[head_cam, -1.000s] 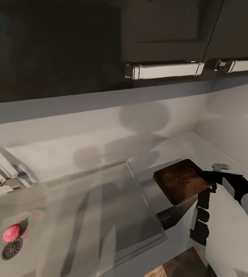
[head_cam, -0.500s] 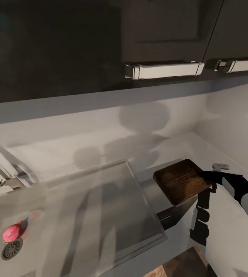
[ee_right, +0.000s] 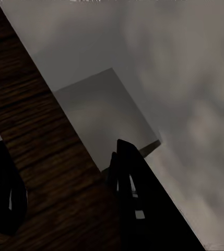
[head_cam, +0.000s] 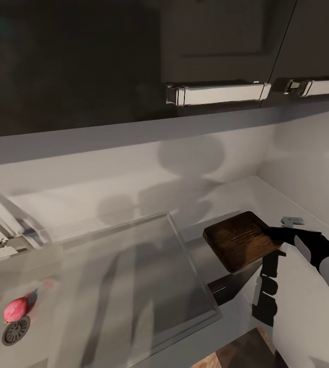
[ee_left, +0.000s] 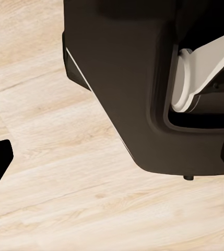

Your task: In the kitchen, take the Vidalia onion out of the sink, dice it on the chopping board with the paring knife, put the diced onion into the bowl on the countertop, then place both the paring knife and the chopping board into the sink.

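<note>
My right gripper (head_cam: 274,240) pinches the right edge of the chopping board (head_cam: 238,240), lifted over the countertop (head_cam: 236,197) beside the drainboard. Farther left, the onion (head_cam: 16,309) lies in the sink (head_cam: 42,312) by the drain. I cannot tell my left gripper's state.

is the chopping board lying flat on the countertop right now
No: in the head view the chopping board is held up off the countertop by the right gripper, casting a shadow below it.
</note>
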Robot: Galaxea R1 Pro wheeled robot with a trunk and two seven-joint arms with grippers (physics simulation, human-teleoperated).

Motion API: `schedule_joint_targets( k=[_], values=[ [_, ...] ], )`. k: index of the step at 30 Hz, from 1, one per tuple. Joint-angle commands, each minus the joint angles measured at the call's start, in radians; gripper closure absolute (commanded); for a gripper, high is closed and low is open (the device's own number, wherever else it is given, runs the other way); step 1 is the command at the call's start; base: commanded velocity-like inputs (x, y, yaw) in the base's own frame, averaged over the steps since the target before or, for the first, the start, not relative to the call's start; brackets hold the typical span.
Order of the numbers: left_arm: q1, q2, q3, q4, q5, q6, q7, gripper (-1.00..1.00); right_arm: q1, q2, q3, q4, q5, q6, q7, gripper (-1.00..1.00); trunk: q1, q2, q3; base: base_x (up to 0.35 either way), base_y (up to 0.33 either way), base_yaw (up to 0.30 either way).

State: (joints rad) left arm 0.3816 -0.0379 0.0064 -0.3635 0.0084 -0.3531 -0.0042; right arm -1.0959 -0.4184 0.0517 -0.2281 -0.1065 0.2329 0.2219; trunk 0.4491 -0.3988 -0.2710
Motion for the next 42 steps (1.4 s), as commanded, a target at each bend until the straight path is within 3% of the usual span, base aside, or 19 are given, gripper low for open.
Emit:
schedule_joint_targets(
  k=[1, 23, 42],
  values=[
    [0.000, 0.000, 0.000, -0.002, 0.001, -0.001, 0.000, -1.00, 0.001, 0.000, 0.006, 0.030, -0.014, 0.007, 0.004, 1.00, 0.001, -0.001, -0.002, 0.000, 0.000, 0.000],
    [0.000, 0.000, 0.000, -0.002, 0.001, 0.000, 0.000, -1.00, 0.001, 0.000, 0.005, 0.030, -0.010, 0.008, 0.002, 1.00, 0.001, -0.001, -0.001, 0.000, 0.000, 0.000],
    [0.000, 0.001, 0.001, 0.004, 0.001, 0.000, 0.000, -1.00, 0.001, 0.000, 0.005, 0.030, -0.012, 0.009, 0.003, 1.00, 0.001, -0.001, 0.026, 0.000, 0.000, 0.000]
  ],
)
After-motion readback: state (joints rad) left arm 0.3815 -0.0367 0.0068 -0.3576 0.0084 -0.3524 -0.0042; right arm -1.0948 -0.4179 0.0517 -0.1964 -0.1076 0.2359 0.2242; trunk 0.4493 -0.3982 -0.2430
